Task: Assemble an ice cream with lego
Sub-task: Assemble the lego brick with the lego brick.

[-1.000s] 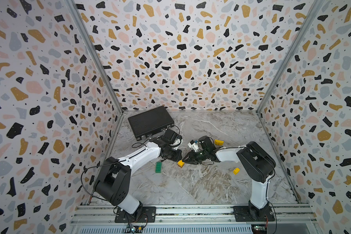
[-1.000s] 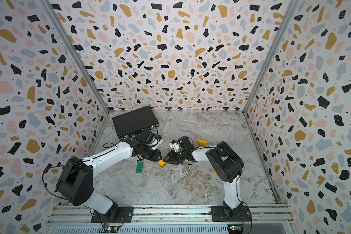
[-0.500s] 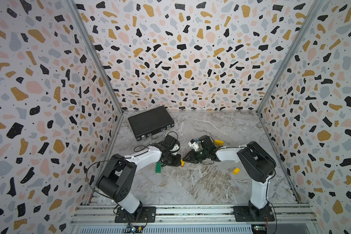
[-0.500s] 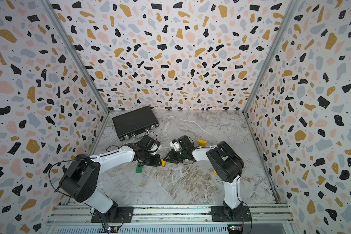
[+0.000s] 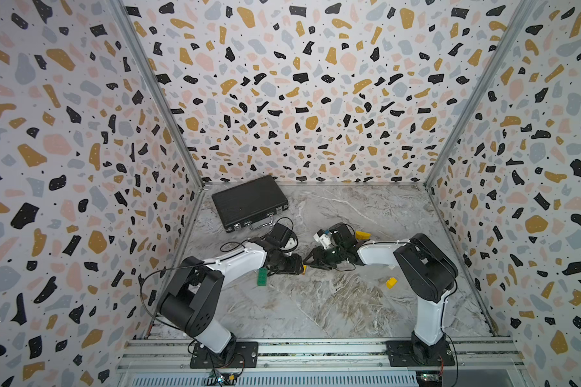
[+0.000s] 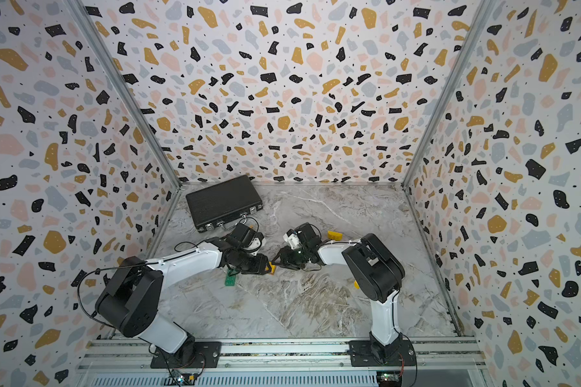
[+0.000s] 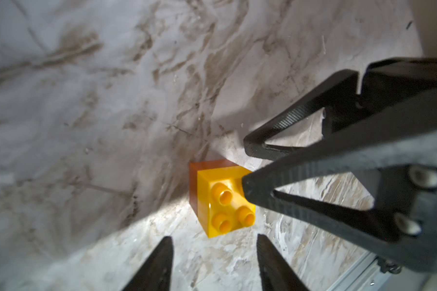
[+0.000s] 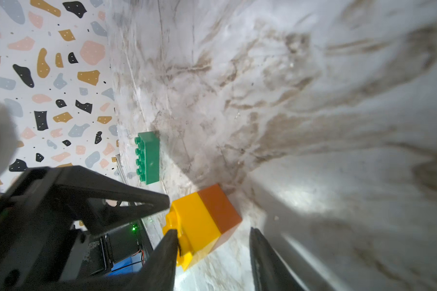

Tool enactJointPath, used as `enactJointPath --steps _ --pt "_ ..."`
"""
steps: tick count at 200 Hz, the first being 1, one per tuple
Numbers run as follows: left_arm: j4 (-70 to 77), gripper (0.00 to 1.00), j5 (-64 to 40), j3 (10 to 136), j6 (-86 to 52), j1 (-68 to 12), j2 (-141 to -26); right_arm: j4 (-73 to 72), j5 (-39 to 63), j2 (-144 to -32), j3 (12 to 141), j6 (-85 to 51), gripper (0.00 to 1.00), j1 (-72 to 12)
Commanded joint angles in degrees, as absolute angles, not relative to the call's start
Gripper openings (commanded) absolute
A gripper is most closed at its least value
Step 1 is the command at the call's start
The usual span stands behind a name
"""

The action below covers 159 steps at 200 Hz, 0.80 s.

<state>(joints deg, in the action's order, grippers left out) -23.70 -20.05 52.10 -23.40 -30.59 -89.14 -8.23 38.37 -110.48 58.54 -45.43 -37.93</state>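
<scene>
The two-brick ice cream (image 8: 205, 221) is upright between the left gripper (image 7: 213, 240) and right gripper (image 8: 212, 230) — both are standing open, holding nothing. The next move is probably calling for a re-grip, then the green lego brick (image 5: 262, 277) at its eight o'clock.

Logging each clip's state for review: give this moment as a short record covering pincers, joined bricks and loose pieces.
left pincer: open, empty
right pincer: open, one fingertip at the stack's yellow end
stack: yellow and orange-brown bricks joined, standing upright on the table between the pincers
green brick: loose, studs up
black case: closed, far left
</scene>
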Motion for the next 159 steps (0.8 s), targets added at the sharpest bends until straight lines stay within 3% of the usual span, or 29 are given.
enactJointPath --steps 1,37,44,70,95,126,159 --pt "-24.4 0.68 -19.7 53.9 -23.8 -30.8 -85.5 -4.0 35.1 -108.0 57.2 -45.7 0.54 -38.0" --pt "-27.9 0.79 -20.5 57.3 -22.2 -30.8 -82.1 -5.3 32.0 -104.4 55.3 -47.0 0.59 -38.0" --pt "-29.6 0.93 -21.1 58.0 -21.3 -30.9 -80.7 -5.8 30.8 -102.6 54.2 -47.6 0.60 -38.0" --pt "-39.4 1.00 -19.2 61.2 -14.7 -31.0 -74.3 -1.8 24.0 -93.9 52.4 -46.4 0.65 -37.9" --pt "-45.9 0.99 -12.3 60.7 -10.6 -31.2 -69.3 13.4 11.2 -84.0 53.5 -42.7 0.72 -37.5" --pt "-41.6 0.99 -6.9 53.0 -11.1 -31.6 -63.9 34.0 -8.2 -73.6 51.8 -43.5 0.72 -35.1" --pt "-41.5 1.00 -7.9 51.4 -11.2 -33.4 -64.3 46.8 -14.3 -67.4 47.8 -47.3 0.76 -30.7"
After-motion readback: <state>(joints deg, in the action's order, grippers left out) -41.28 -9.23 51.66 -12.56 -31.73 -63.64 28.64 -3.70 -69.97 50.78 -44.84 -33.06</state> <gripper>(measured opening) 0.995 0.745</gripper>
